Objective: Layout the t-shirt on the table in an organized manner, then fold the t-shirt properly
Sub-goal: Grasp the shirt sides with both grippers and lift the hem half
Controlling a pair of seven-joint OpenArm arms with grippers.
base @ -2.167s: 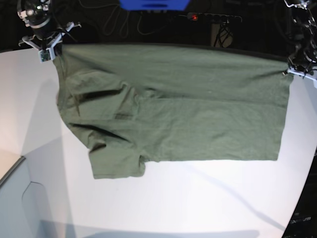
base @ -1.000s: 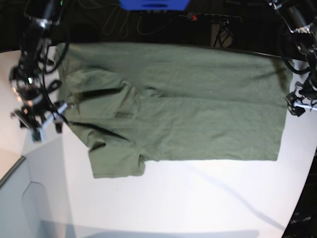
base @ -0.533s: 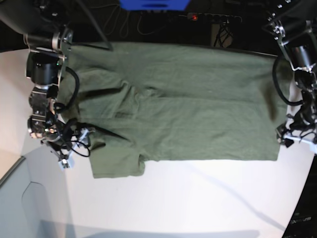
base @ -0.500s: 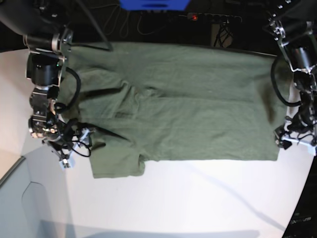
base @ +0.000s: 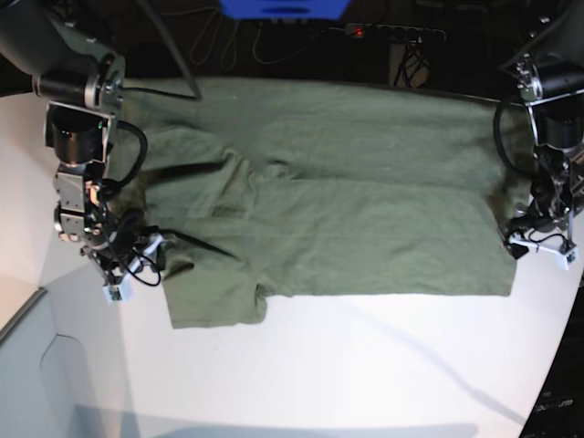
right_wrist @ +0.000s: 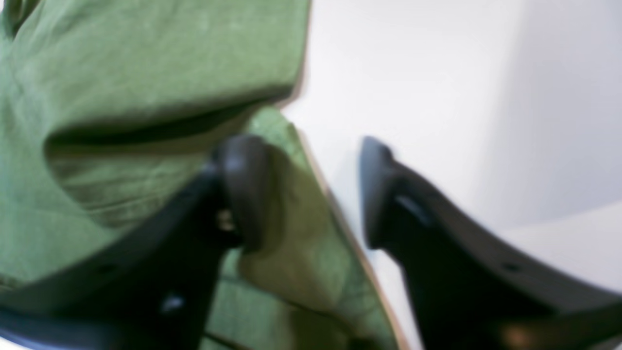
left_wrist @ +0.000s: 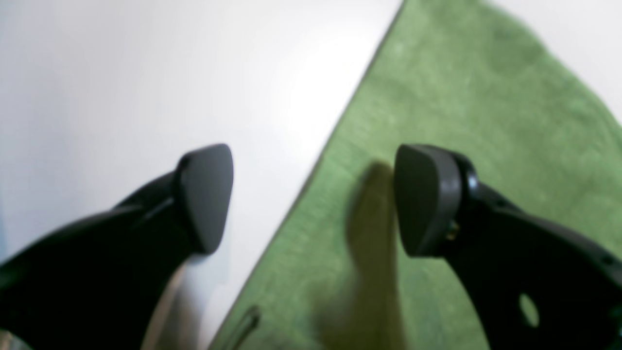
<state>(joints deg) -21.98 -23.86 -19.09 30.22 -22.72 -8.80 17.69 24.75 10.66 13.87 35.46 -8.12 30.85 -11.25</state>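
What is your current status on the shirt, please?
Left pincer open, astride t-shirt edge. Right pincer open at sleeve edge. Shirt spread on table, still rumpled at one side. Nothing obstructing.

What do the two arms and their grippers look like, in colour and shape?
The left gripper and the right gripper both have matte black fingers with rounded, wedge-shaped tips. In the base view the arms are black and grey cylinders with looping black cables and small white parts at the wrists.
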